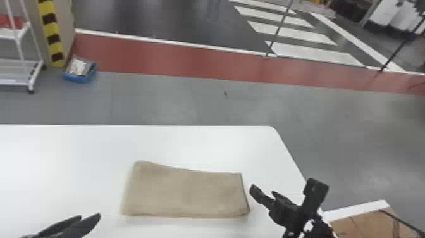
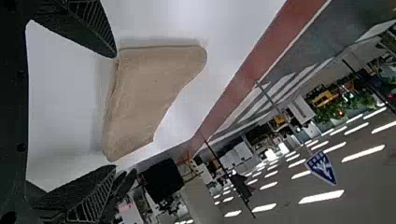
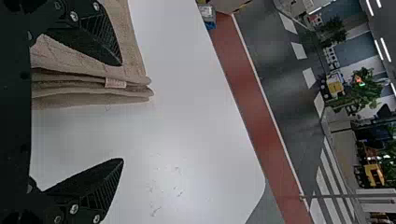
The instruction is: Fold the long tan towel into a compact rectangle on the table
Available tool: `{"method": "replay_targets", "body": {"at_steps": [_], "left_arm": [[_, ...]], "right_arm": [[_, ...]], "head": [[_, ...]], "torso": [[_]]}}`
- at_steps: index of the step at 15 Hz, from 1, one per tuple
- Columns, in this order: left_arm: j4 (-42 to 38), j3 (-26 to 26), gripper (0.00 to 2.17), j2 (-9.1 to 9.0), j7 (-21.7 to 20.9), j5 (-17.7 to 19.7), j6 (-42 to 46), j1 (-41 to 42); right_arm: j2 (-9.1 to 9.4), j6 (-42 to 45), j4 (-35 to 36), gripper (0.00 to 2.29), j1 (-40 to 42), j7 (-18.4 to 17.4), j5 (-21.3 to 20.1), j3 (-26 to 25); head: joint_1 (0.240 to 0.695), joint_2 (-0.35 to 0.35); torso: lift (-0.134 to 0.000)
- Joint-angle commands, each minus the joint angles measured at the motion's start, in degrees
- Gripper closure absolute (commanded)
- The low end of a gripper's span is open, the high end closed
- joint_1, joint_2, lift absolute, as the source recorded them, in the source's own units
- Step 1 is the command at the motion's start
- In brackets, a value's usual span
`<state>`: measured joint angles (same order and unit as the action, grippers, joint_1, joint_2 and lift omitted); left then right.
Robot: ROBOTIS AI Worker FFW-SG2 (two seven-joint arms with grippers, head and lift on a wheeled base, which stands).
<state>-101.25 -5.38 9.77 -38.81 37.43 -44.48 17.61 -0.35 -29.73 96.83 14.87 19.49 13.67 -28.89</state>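
While the head view looks down on the smooth white table [image 1: 72, 158], the folded tan cloth towel [image 1: 186, 194] lies flat on it between the two grippers. Its long axis runs across the robot's front, left to right, roughly in line with the table's far edge; the short ends point at the arms, the left one a little deeper. The black left gripper [image 1: 90, 216] is off beyond the left end, and the black right gripper [image 1: 263, 190] is just beside the right end.

In the left wrist view, the left jaws stand wide apart with nothing between them, the towel beyond.

In the right wrist view, the right jaws are spread too and grip nothing. Stacked layers show along one edge, with a small pale label [image 3: 115, 83]. The cloth should handle light, soft and limp, its layers apt to slip; I would pinch the whole stack near a short end's corners.
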Motion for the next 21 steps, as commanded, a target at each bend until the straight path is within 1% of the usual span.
{"method": "replay_targets", "body": {"at_steps": [1, 3, 4, 5, 6, 7, 8, 9, 10, 12, 14, 18, 21], "left_arm": [[0.53, 4.15, 0.06, -0.01, 0.75, -4.91, 9.18, -0.12], [0.97, 5.99, 0.09, -0.01, 0.84, -5.52, 12.17, -0.47], [1.14, 6.87, 0.09, -0.01, 1.01, -6.05, 13.75, -0.47], [1.23, 8.28, 0.09, -0.01, 1.37, -7.28, 15.51, -0.47], [1.32, 10.56, 0.09, -0.01, 2.6, -9.92, 18.5, -0.47], [1.5, 12.32, 0.09, -0.01, 2.86, -11.85, 21.31, -0.47], [1.85, 13.99, 0.09, -0.01, 3.3, -12.82, 23.25, -0.56], [2.29, 15.13, 0.09, -0.01, 3.83, -12.82, 23.95, -1.09], [2.81, 15.93, 0.09, -0.01, 3.83, -12.82, 23.95, -1.62], [3.96, 16.98, 0.09, -0.1, 3.83, -13.52, 24.3, -2.67], [5.1, 17.86, 0.09, -0.1, 3.83, -13.78, 24.83, -3.55], [6.15, 17.68, 0.08, -0.01, 3.74, -13.78, 26.58, -4.34], [6.95, 17.24, 0.08, -0.01, 3.74, -13.52, 26.76, -5.13]], "right_arm": [[0.4, 0.41, -0.77, 0.22, -0.02, 0.29, -0.13, -1.26], [0.4, 2.35, -1.03, 0.47, -0.02, 1.7, 0.4, -2.58], [0.4, 2.52, -1.03, 0.55, -0.02, 1.96, 0.66, -3.02], [0.4, 2.7, -1.03, 0.59, -0.02, 2.05, 1.01, -3.28], [0.4, 3.93, -1.03, 0.67, -0.28, 2.05, 1.01, -3.46], [0.4, 3.93, -1.56, 1.13, -0.54, 2.22, 0.92, -3.46], [0.4, 3.93, -2.17, 1.65, -1.07, 2.22, 0.57, -3.63], [0.4, 5.51, -3.31, 1.93, -1.95, 2.31, -0.66, -3.54], [0.4, 6.92, -4.54, 1.98, -2.83, 2.31, -2.42, -3.28], [0.4, 10.96, -7.97, 1.98, -4.85, 2.31, -7.07, -2.4], [0.4, 14.48, -10.35, 1.98, -6.08, 1.96, -10.33, -1.17], [0.4, 16.94, -16.23, 1.98, -9.51, 1.26, -14.63, -1.17], [0.4, 16.23, -19.05, 1.98, -12.23, 1.17, -18.32, -0.56]], "head": [[0.695, -0.35], [0.695, -0.35], [0.695, -0.35], [0.695, -0.35], [0.695, -0.35], [0.695, -0.35], [0.695, -0.35], [0.695, -0.35], [0.695, -0.35], [0.695, -0.35], [0.695, -0.35], [0.695, -0.35], [0.695, -0.35]], "torso": [[0.0], [0.0], [0.0], [0.0], [0.0], [0.0], [0.0], [0.0], [0.0], [0.0], [0.0], [0.0], [0.0]]}}
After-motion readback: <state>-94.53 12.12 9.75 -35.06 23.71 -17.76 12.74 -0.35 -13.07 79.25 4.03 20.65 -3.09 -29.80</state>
